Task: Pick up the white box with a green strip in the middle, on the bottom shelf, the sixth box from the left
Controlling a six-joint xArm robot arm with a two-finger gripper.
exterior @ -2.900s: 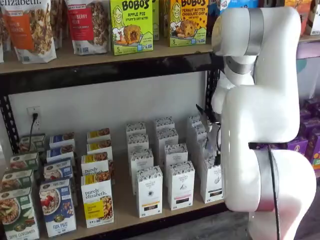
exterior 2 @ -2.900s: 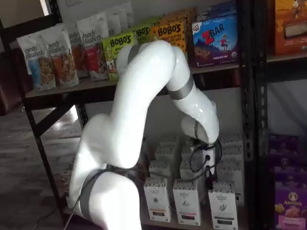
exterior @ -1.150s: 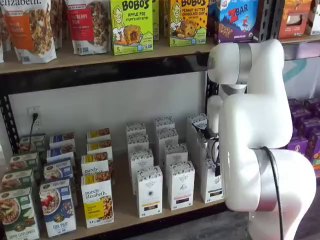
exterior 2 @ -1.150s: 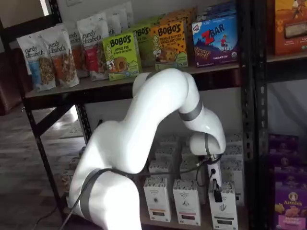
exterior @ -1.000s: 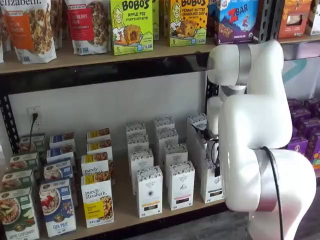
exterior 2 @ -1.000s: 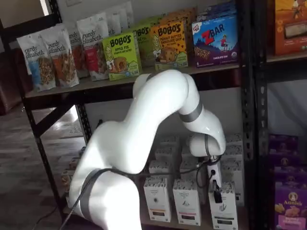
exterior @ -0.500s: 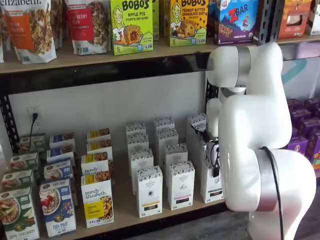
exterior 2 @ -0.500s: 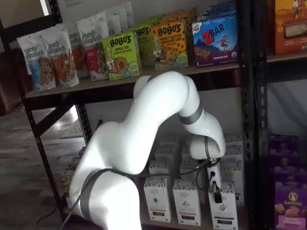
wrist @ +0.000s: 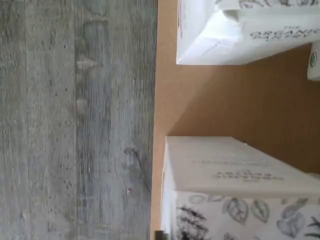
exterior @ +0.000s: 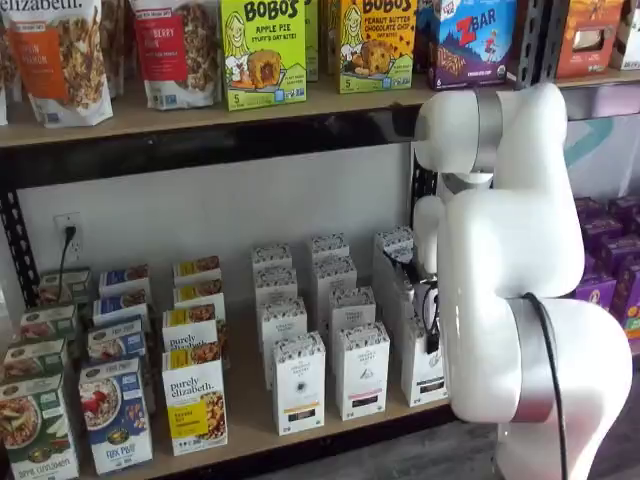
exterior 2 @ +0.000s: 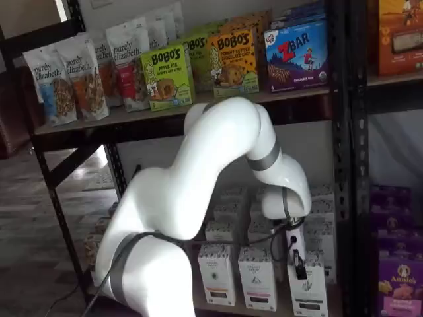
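Pale bottom shelf (exterior 2: 281, 310), white box (exterior 2: 308, 290) upright, front outward

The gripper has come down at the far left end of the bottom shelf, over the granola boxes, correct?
Not the left end. Both shelf views show the gripper at the right end of the bottom shelf, at the front white box, not the granola boxes.

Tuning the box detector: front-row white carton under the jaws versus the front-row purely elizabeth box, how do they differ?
The tall narrow white carton is plain with a dark strip and partly hidden by the arm; the purely elizabeth granola box is wider, carries yellow and photo print, and stands unobstructed. Both stand upright at the pale wooden bottom shelf front.
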